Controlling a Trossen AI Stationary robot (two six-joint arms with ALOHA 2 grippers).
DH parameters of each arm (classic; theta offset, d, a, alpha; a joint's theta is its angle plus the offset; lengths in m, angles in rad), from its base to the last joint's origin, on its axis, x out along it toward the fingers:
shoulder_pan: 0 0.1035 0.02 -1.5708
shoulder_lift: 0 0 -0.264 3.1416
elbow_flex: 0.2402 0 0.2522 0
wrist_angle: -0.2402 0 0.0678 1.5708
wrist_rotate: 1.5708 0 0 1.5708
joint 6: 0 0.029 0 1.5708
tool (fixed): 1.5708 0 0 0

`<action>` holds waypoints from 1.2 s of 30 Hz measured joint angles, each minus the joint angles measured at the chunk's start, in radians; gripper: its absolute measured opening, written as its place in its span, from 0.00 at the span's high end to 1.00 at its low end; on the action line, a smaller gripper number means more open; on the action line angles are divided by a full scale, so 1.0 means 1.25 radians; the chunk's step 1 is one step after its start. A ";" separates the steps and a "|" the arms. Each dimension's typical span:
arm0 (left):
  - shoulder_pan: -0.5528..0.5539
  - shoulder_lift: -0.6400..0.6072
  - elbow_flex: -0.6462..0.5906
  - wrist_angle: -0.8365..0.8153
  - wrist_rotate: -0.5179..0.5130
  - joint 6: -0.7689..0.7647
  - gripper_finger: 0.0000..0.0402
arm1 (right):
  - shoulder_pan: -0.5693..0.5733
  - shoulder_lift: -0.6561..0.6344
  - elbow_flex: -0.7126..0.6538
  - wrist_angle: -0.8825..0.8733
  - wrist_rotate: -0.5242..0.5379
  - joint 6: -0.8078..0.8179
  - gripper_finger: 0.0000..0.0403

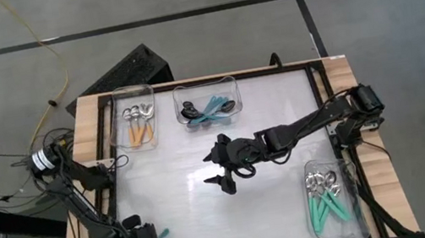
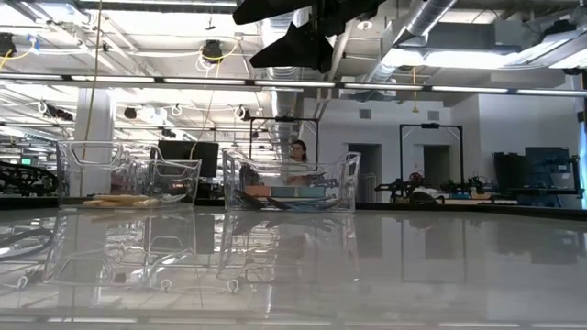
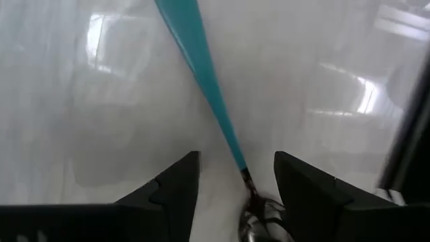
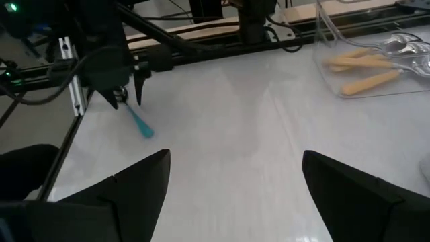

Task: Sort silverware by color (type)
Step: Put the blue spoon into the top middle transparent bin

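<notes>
Sorting looks almost finished. Three clear bins hold the silverware: the orange-handled spoons (image 1: 139, 124) lie in the bin (image 1: 118, 117) at the far left corner of the tabletop (image 1: 177, 167), a mix of blue and teal-handled spoons (image 1: 209, 109) with dark bowls sits in the middle bin (image 1: 179, 97) just right of that one, and the teal-handled spoons (image 1: 326, 201) fill the bin (image 1: 316, 231) at the near right edge.

One teal spoon (image 3: 201, 74) remains outside any bin, near the tabletop's near left corner. The left gripper (image 3: 235, 185) is closing on it: the spoon's neck and bowl sit between the jaws, which are still partly open around the bowel end, handle pointing away toward the tabletop's middle. It still lies on the surface.

The right gripper (image 1: 222, 169) hovers over the middle of the tabletop, jaws wide apart and empty.

What is left, by my reading, is gripping and carrying this last teal spoon across to the matching bin, likely with a handover to the right arm.
</notes>
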 joint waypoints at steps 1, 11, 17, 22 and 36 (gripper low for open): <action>0.000 0.008 0.000 0.000 0.001 0.000 0.56 | 0.000 0.000 0.000 0.000 0.000 0.000 0.11; 0.000 0.021 0.003 -0.003 0.016 0.000 0.60 | 0.000 0.000 0.000 -0.001 0.000 0.001 0.11; 0.000 0.022 0.001 -0.017 0.012 0.007 0.78 | 0.015 0.000 0.000 -0.013 0.000 0.124 0.11; 0.004 0.023 0.001 -0.033 0.004 0.036 0.94 | 0.066 0.000 0.000 -0.037 0.000 0.138 0.11; 0.189 -0.042 -0.003 -0.049 -0.096 0.372 0.99 | 0.216 0.011 0.000 -0.149 0.026 0.163 0.11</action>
